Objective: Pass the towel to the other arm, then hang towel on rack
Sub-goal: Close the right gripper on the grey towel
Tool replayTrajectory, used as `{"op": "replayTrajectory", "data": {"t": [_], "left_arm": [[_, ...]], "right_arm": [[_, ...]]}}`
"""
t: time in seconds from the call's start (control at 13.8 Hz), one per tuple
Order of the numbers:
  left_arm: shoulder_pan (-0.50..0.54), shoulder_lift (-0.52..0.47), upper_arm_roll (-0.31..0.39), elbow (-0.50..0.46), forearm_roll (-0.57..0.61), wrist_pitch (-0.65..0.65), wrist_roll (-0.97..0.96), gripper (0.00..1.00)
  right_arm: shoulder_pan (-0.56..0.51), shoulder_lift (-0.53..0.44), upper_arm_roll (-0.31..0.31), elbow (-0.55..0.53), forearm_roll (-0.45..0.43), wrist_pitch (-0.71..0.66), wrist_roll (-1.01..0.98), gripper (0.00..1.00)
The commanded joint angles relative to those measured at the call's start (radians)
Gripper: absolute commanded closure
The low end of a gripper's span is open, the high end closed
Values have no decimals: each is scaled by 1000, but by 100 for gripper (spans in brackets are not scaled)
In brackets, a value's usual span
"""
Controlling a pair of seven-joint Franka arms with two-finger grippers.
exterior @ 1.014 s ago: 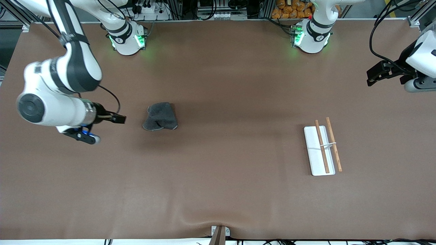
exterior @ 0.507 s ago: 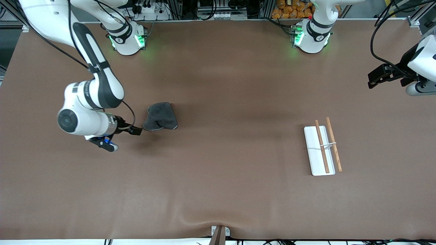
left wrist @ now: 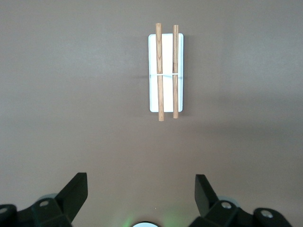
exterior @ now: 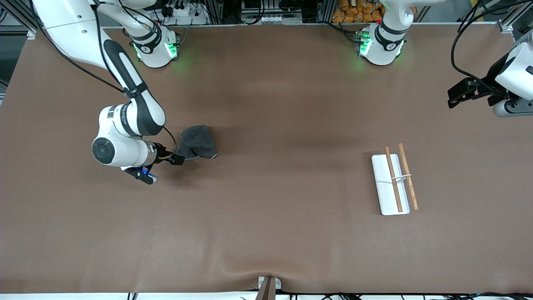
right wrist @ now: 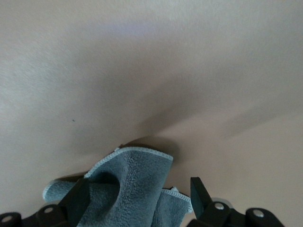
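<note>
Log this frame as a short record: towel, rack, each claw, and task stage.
towel: crumpled on the table, toward the right arm's end
rack: flat on the table, toward the left arm's end, bare
right claw: open, above the towel's edge, not closed
left claw: open, waiting high over the table
stage: towel not yet picked up

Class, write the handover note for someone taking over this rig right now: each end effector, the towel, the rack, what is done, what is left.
Right end effector: open, fingers still above the towel at its edge toward the right arm's end; not closed on it.
Left end effector: open, waiting up over the left arm's end of the table, facing the rack.
Towel: crumpled on the table.
Rack: on the table, bare.
Done: nothing yet; approach to the towel under way.
Left: grasp, lift, pass to the left arm, hang on the rack.
</note>
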Motion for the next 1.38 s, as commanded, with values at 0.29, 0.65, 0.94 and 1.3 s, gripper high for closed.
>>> {"op": "replayTrajectory", "data": {"t": [0.29,0.65,0.94,1.3], "left_arm": [[7,-15,-1,-7,-18,-9,0,0],[14,-26,2,-9,-53,-18,-2,0],[14,-17,2,-10,-55,-18,-2,0],[14,-15,2,-13,-57,-13,-2,0]], "right_arm": [[13,23,0,-22,60,28,15,48],[17,21,0,-24,60,36,16,94],[19,9,3,-9,63,22,36,100],[80,6,26,165,63,-151,304,100]]}}
